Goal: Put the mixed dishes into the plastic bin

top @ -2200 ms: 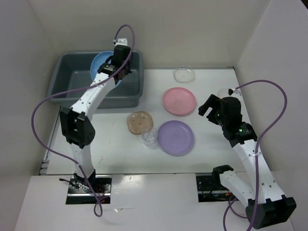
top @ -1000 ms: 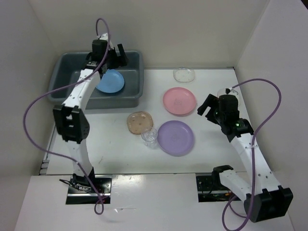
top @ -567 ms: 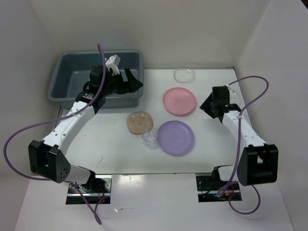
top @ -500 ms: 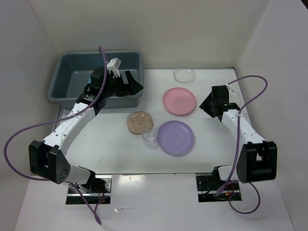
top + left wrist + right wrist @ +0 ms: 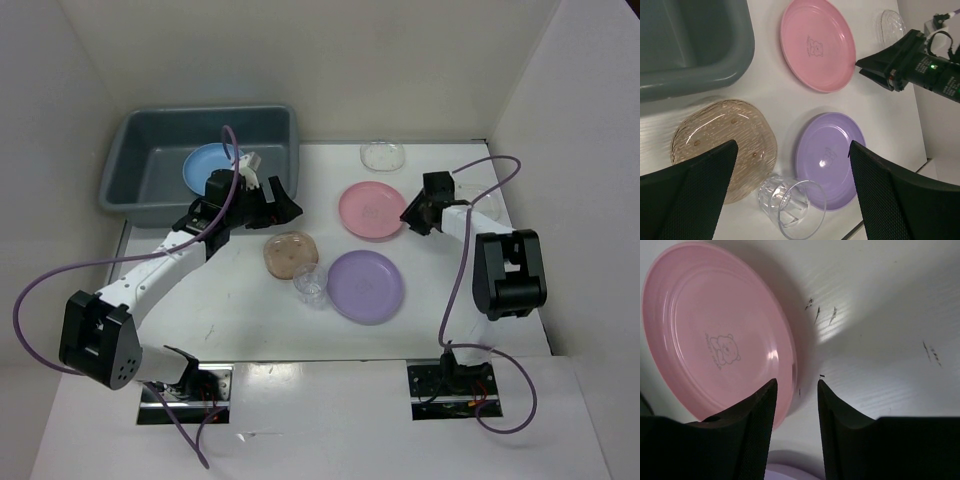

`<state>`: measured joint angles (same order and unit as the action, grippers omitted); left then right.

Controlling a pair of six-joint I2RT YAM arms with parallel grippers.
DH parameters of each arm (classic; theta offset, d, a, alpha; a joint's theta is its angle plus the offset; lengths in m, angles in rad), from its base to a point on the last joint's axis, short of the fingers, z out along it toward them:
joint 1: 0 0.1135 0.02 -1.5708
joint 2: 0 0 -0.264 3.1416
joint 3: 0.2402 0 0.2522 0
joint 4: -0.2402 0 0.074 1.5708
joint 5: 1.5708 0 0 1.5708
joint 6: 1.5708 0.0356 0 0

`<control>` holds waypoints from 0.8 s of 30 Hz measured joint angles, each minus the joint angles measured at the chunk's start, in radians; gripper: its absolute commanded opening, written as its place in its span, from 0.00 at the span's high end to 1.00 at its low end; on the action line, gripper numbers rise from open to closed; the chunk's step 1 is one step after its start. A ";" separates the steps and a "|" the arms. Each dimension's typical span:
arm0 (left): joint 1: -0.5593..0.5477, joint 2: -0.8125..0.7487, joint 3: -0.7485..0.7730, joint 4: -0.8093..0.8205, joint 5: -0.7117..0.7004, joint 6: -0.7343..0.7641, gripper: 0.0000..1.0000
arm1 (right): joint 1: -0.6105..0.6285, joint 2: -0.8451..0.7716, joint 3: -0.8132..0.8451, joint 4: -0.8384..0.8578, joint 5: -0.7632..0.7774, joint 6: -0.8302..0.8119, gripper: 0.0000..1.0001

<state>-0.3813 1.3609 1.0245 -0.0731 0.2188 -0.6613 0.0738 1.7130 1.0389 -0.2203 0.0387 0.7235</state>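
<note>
So here's what you're looking at right now. The plastic bin (image 5: 140, 205) is sitting at the far left of the table (image 5: 230, 300), and 1 blue plate (image 5: 205, 167) is already lying flat on its floor. The other dishes are sitting out on the table to the right of it. The pink plate (image 5: 372, 210) with the little bear print is lying in the middle, and the lavender plate (image 5: 365, 285) is lying just on the near side of it. The tan dish (image 5: 291, 254) is sitting to the left of the lavender one. The clear cup (image 5: 311, 286) is standing upright, tucked in between the tan dish and the lavender plate. 1 clear bowl (image 5: 383, 155) is sitting back by the far wall, beyond the pink plate.

Your left gripper (image 5: 278, 203) is hanging just off the bin's near right corner. Its jaws are spread wide with nothing in them, and its wrist camera is looking down over the tan dish and the cup.

Your right gripper (image 5: 796, 386) is sitting down low at the right edge of the pink plate. Its 2 fingers are drawn in close, with the rim right at the gap between them. The plate is lying flat, and I honestly can't tell whether they're pinching it or not.
</note>
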 measured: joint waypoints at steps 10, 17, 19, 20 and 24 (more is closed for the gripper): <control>-0.018 0.000 0.000 0.019 -0.010 -0.001 0.04 | 0.009 0.164 0.071 0.066 -0.052 0.012 1.00; -0.026 0.054 0.013 0.079 -0.013 -0.014 0.03 | 0.034 0.092 0.058 0.034 -0.024 0.003 1.00; -0.039 0.112 0.042 0.106 -0.012 -0.024 0.03 | 0.054 -0.018 0.052 0.007 -0.012 -0.003 1.00; -0.049 0.148 0.058 0.122 -0.011 -0.028 0.05 | 0.066 -0.072 0.053 0.007 -0.012 -0.004 1.00; -0.086 0.329 0.151 0.199 0.042 -0.080 0.19 | 0.096 -0.253 0.053 0.006 -0.011 -0.008 1.00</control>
<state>-0.4671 1.6901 1.1759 0.1257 0.2607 -0.7418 0.1699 1.4601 1.0916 -0.2138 0.0277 0.7158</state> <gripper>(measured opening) 0.822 0.017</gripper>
